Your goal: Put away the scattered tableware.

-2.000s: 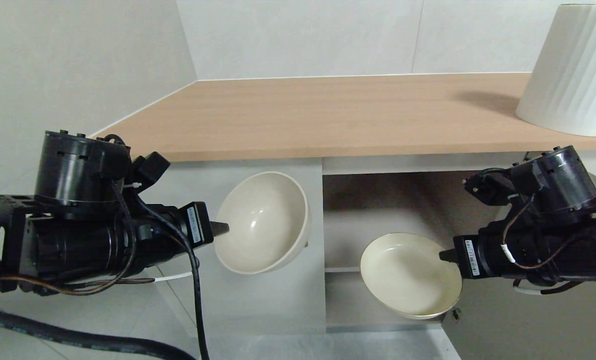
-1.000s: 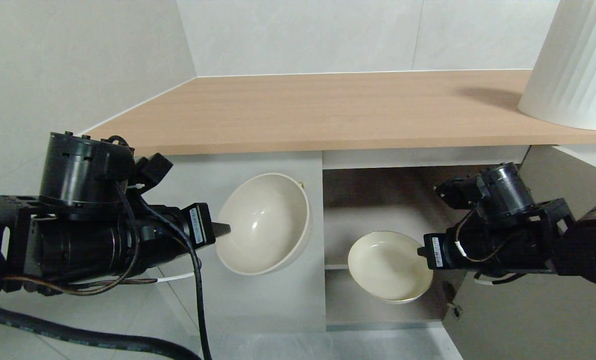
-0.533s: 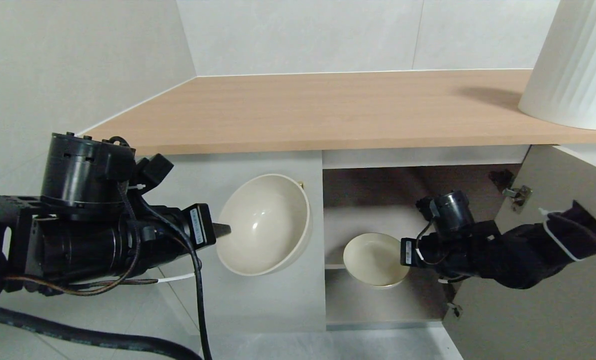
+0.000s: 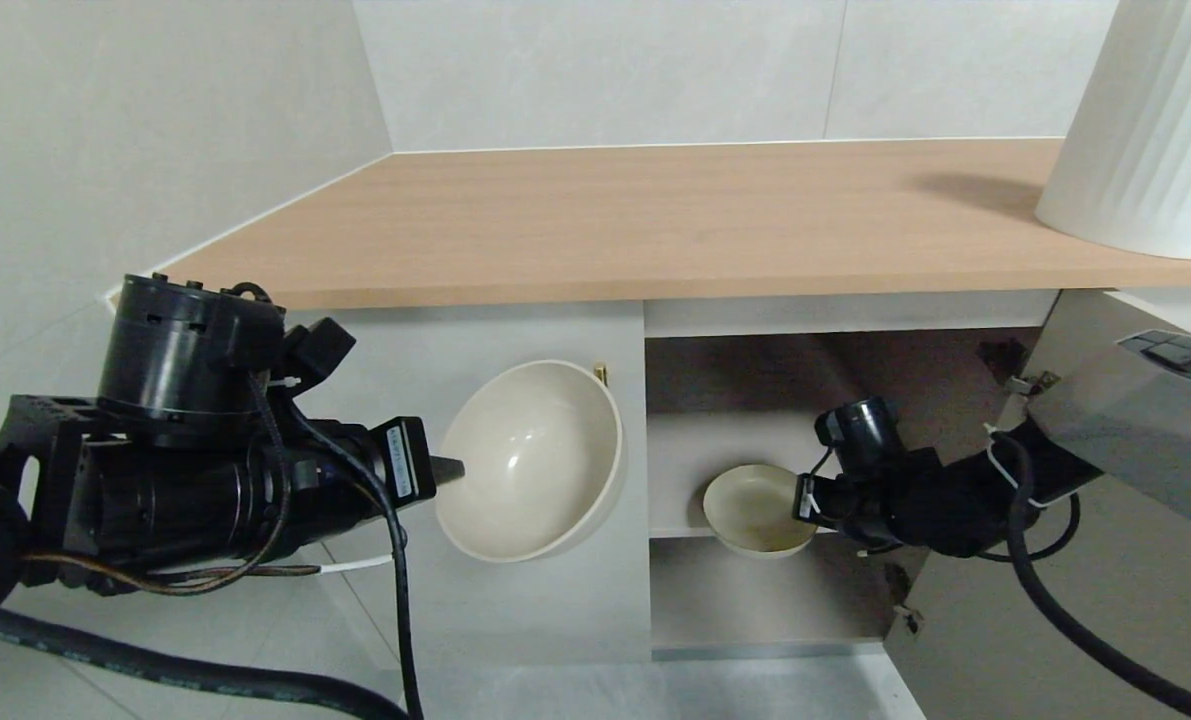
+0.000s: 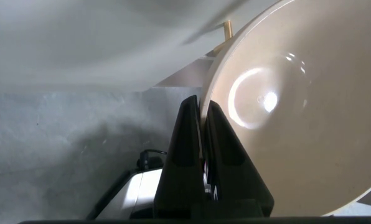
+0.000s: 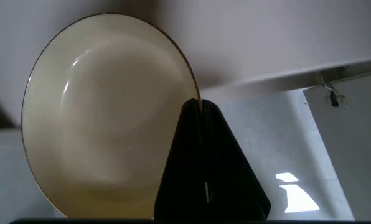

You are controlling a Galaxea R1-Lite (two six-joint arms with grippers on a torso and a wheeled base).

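My left gripper (image 4: 450, 468) is shut on the rim of a large cream bowl (image 4: 530, 460), held tilted in front of the closed left cabinet door (image 4: 515, 600). In the left wrist view the fingers (image 5: 192, 130) pinch the bowl (image 5: 285, 106) at its edge. My right gripper (image 4: 805, 500) reaches into the open cabinet, shut on the rim of a smaller cream plate (image 4: 755, 508). The plate hangs tilted over the front of the middle shelf (image 4: 675, 480). The right wrist view has the plate (image 6: 104, 112) clamped at its rim by the gripper (image 6: 200, 107).
A wooden countertop (image 4: 655, 220) runs above the cabinet, with a white ribbed container (image 4: 1145, 130) at its right end. The right cabinet door (image 4: 1055, 620) stands swung open beside my right arm. A small gold knob (image 5: 226, 28) sits on the closed door's edge.
My right arm has carried the plate from outside the cabinet deep into the open compartment, to the shelf. My left arm with the bowl has sunk slightly.
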